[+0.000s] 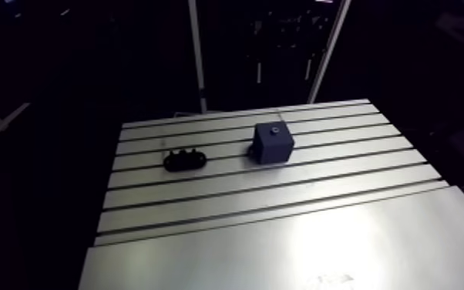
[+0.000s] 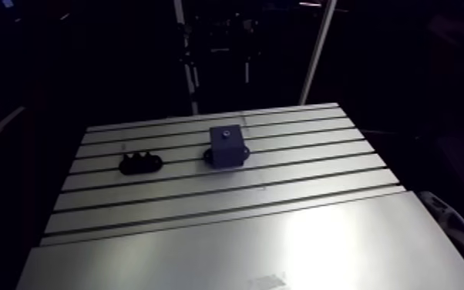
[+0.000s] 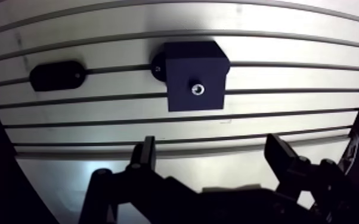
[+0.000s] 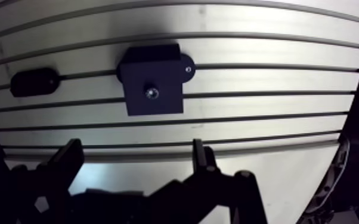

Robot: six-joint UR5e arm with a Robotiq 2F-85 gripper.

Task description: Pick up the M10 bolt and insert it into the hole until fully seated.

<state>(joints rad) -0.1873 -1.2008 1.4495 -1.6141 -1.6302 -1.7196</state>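
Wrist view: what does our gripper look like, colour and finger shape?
The gripper is black throughout: two narrow, angular fingers on jointed linkage bars over a dark body. I can make out no markings on it.

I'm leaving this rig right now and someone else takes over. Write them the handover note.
Gripper: open, nothing between its fingers, above the slotted table, short of the block.
Dark blue block: on the table ahead of the gripper, with a small metallic ring at its top face. Whether a bolt is already in place there cannot be told.
Black oval holder: beside the block, apart from it. The arm view shows small bumps on top, possibly bolts.
Done: nothing evident.
Left: the whole pick and insertion, until seated.
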